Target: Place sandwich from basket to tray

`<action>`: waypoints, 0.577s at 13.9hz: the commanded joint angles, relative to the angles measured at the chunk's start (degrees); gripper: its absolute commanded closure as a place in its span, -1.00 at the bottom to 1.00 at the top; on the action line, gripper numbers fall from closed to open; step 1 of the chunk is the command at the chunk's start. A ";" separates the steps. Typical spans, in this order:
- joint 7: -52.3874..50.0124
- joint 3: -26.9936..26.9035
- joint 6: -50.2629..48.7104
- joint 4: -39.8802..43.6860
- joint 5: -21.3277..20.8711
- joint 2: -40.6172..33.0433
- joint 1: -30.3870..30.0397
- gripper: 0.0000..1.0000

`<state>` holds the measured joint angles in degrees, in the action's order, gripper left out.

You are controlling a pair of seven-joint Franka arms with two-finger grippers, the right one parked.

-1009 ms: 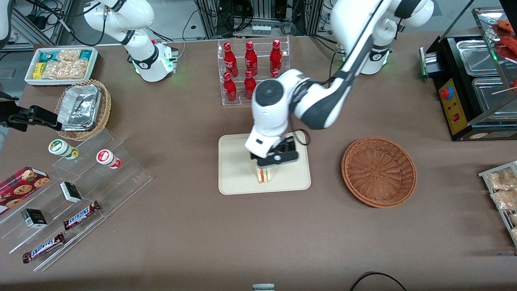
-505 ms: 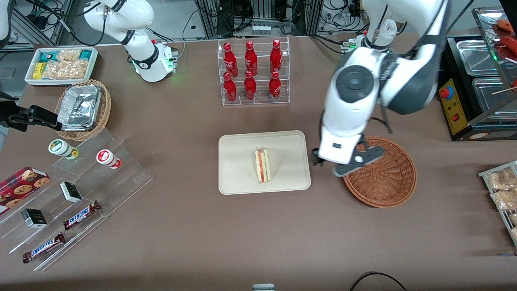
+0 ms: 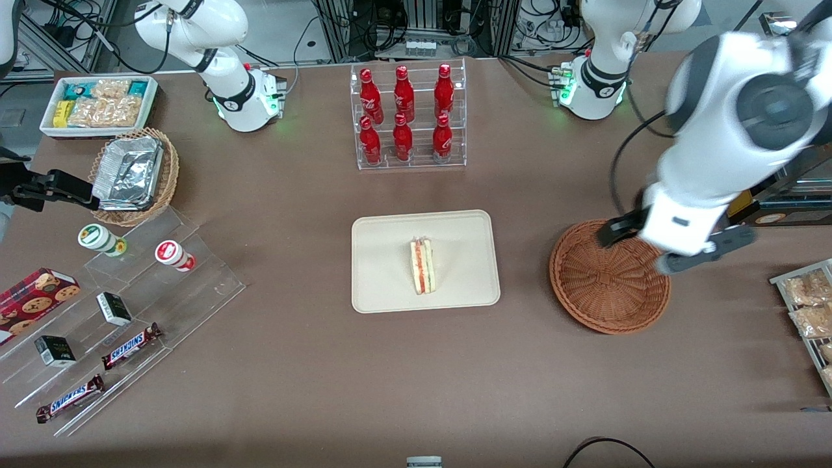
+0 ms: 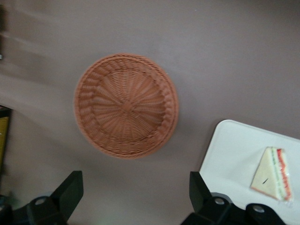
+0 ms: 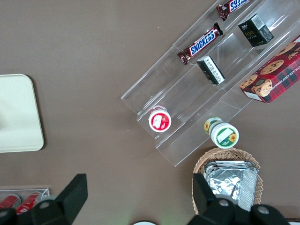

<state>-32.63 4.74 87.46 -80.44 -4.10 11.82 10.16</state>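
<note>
Cream-beige tray point(image 3: 390, 260), one, sits near the middle of the brown table point(image 3: 325, 364). One sandwich point(image 3: 423, 266) lies on it, about in the middle of the tray, filling stripe visible along its cut side; the wrist view shows the same wedge point(image 4: 273, 174) flat on the tray point(image 4: 229, 159).

One reddish-brown wicker basket point(image 3: 604, 292) sits beside the tray, toward the working arm's end of the table, apart from the tray. Nothing is in it in either view point(image 4: 125, 105).

Left gripper point(image 3: 676, 246) hangs above the basket's rim at the edge toward the working arm's end, well clear of the sandwich. Fingers point(image 4: 70, 190) are spread wide apart, released, nothing between them.

Other items, counted:
- Six red bottles point(image 3: 403, 114) in one clear rack, farther from the front camera than the tray.
- One lighter wicker basket with foil containers point(image 3: 133, 174) toward the parked arm's end.
- One white bin of snack packets point(image 3: 97, 104) near that table corner.
- Two Snickers bars point(image 3: 130, 346) on a clear stepped stand point(image 3: 195, 286), with two round-lidded cups point(image 3: 172, 254).
- One cookie box point(image 3: 32, 299) at the table edge.
</note>
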 commanded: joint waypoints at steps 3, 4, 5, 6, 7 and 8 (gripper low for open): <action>10.39 0.71 -3.35 -4.72 2.25 -6.80 -5.67 -0.99; 13.01 0.71 -3.44 -6.21 2.34 -8.47 -6.63 -0.99; 16.34 0.63 -3.35 -8.31 2.52 -10.31 -7.25 -0.99; 18.55 0.63 -3.18 -10.16 3.56 -11.98 -8.47 -0.99; 21.01 0.63 -3.18 -11.40 4.01 -13.48 -9.53 -0.99; 25.29 0.63 -2.83 -12.89 4.01 -15.32 -10.06 -0.99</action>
<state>-13.52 4.73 83.94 -88.04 -1.33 2.03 2.33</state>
